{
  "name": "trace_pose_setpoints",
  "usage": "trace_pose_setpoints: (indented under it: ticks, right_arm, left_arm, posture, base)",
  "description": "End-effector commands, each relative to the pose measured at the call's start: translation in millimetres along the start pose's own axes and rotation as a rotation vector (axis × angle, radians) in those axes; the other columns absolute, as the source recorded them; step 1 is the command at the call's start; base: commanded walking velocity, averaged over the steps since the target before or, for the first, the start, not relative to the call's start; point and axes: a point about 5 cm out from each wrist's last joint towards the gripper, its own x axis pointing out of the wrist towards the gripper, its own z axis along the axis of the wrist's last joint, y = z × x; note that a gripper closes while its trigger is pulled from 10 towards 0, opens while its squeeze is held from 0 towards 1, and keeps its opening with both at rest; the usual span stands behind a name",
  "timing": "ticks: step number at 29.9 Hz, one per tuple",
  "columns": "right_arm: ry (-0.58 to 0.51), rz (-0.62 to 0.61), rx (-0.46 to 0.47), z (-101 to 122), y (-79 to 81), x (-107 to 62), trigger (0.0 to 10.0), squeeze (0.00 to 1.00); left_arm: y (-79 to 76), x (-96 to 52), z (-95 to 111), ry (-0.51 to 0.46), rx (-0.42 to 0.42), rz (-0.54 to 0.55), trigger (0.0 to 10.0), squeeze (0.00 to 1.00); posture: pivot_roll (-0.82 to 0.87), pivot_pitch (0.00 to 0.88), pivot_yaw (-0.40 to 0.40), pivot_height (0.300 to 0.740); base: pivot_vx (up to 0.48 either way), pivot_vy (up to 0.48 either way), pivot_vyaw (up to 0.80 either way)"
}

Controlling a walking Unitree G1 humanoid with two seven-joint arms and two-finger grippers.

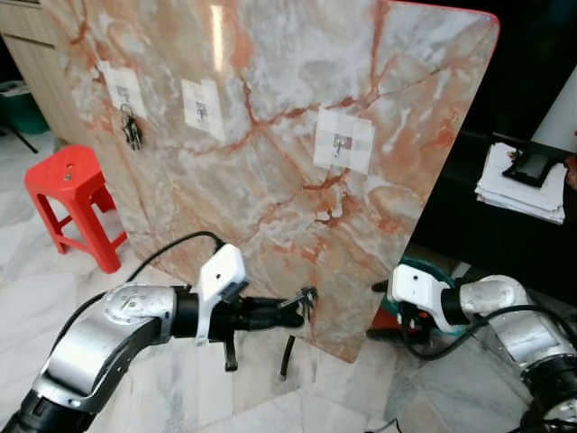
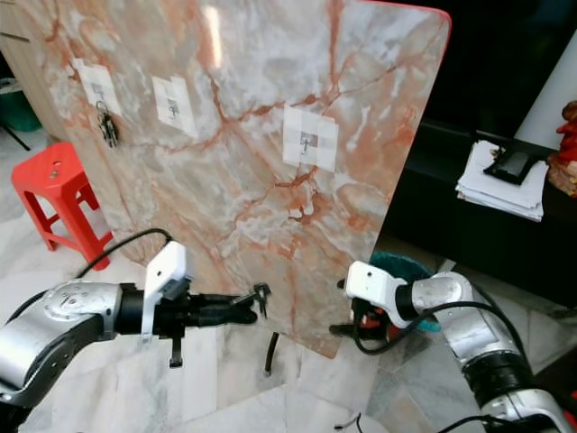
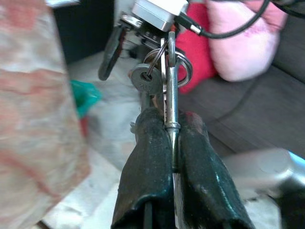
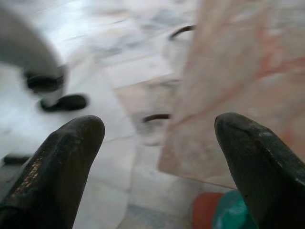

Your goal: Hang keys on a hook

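Left hand (image 3: 170, 143) pinching keys (image 3: 159, 76): silver, grey round-headed key on split rings. Right hand (image 4: 157, 157) spread, near marble slab (image 1: 270, 135).

Head stereo pair: looks forward and down from head height at a leaning marble slab (image 1: 270, 153) with white hook patches, both arms low in frame. Right eye is the same scene shifted left; both share the slab, the red stool (image 1: 72, 203) at left, the paper stack (image 2: 502, 189) at right.

Left wrist cam: very near, looks along the closed fingers (image 3: 147, 176) at the keys (image 3: 159, 76) pinched between them, centre frame; slab edge blurred at left.

Right wrist cam: near, looks between spread fingers (image 4: 57, 167) at the floor (image 4: 90, 52) and the slab's lower edge, upper right. Overlaps the head views at the slab's foot.
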Motion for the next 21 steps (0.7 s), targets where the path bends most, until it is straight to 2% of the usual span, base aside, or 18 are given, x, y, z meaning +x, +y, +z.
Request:
trace_pose_setpoints:
  ticks: [1, 3, 4, 8, 11, 12, 13, 15, 21]
  right_arm:
    - [0.002, 0.104, -0.057, 7.1, 8.8, -8.6, 10.0, 0.0]
    - [-0.001, 0.14, -0.065, 10.3, 12.8, -11.3, 10.0, 0.0]
    - [-0.017, 0.172, -0.073, 15.3, 16.4, -12.2, 10.0, 0.0]
    - [-0.057, 0.182, -0.065, 25.4, 19.2, -10.4, 10.0, 0.0]
    - [-0.162, 0.158, -0.027, 41.4, 18.9, -6.3, 10.0, 0.0]
    - [-0.162, 0.158, -0.027, 41.4, 18.9, -6.3, 10.0, 0.0]
    - [-0.255, 0.179, -0.013, 55.3, 24.9, -5.1, 10.0, 0.0]
    - [-0.309, 0.191, 0.005, 63.1, 28.9, -4.3, 10.0, 0.0]
    - [-0.402, 0.209, 0.052, 75.1, 34.8, -4.9, 10.0, 0.0]
  left_arm:
    - [-3.5, 1.5, 2.2, 0.028, 0.037, -0.088, 10.0, 0.0]
    - [-5.1, 2.4, 2.3, 0.034, 0.037, -0.115, 10.0, 0.0]
    - [-10.3, 4.1, 4.8, 0.012, 0.022, -0.172, 10.0, 0.0]
    - [-13.4, 6.3, 4.9, 0.017, 0.019, -0.217, 10.0, 0.0]
    - [-12.7, 8.8, 2.5, 0.032, 0.024, -0.232, 10.0, 0.0]
    - [-12.7, 8.8, 2.5, 0.032, 0.024, -0.232, 10.0, 0.0]
    - [-11.0, 12.4, 3.9, 0.024, 0.029, -0.237, 10.0, 0.0]
    - [-10.7, 15.3, 5.5, 0.015, 0.031, -0.241, 10.0, 0.0]
    - [-12.2, 19.6, 5.6, 0.003, 0.034, -0.245, 10.0, 0.0]
  posture:
    - [0.09, 0.019, -0.023, 0.74]
    - [0.09, 0.019, -0.023, 0.74]
    - [0.08, 0.028, -0.01, 0.74]
    - [0.07, 0.031, 0.005, 0.74]
    - [0.07, 0.026, 0.01, 0.74]
    - [0.07, 0.026, 0.01, 0.74]
    - [0.07, 0.021, 0.009, 0.74]
    - [0.07, 0.017, 0.008, 0.74]
    - [0.07, 0.008, 0.007, 0.74]
  base:
    - [0.0, 0.0, 0.0]
    - [0.0, 0.0, 0.0]
    - [0.0, 0.0, 0.0]
    - [0.0, 0.0, 0.0]
    - [0.0, 0.0, 0.0]
    - [0.0, 0.0, 0.0]
    - [0.0, 0.0, 0.0]
    - [0.0, 0.0, 0.0]
    - [0.0, 0.0, 0.0]
